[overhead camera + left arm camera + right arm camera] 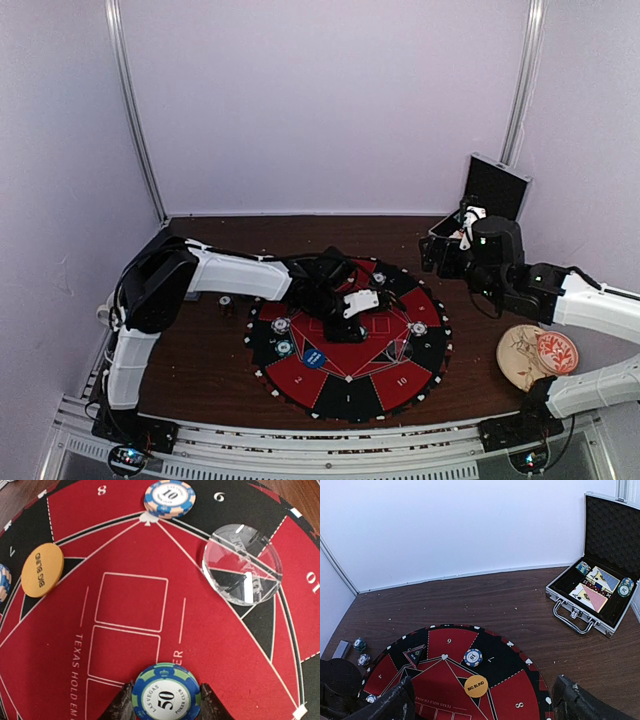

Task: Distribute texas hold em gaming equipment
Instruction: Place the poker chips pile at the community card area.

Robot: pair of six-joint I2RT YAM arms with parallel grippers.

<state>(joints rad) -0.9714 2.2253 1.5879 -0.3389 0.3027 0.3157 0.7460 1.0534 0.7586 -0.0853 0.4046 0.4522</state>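
My left gripper [166,700] is shut on a blue and green "50" poker chip [166,692], held just over the red centre of the round red and black mat [225,645]. In the top view the left gripper [346,322] is over the mat's middle. An orange "BIG BLIND" disc [42,570] and a blue and white "10" chip [169,499] lie on the mat; both show in the right wrist view, the disc [476,685] and the chip [473,657]. A blue disc [314,357] lies at the mat's near left. My right gripper [485,707] is open and empty, above the mat's right edge.
An open silver-edged black case [575,617] with cards [587,596] and chips stands at the back right. A clear round disc [242,564] lies on the mat. Two chips [361,651] lie off the mat at the left. A patterned plate lies at the right.
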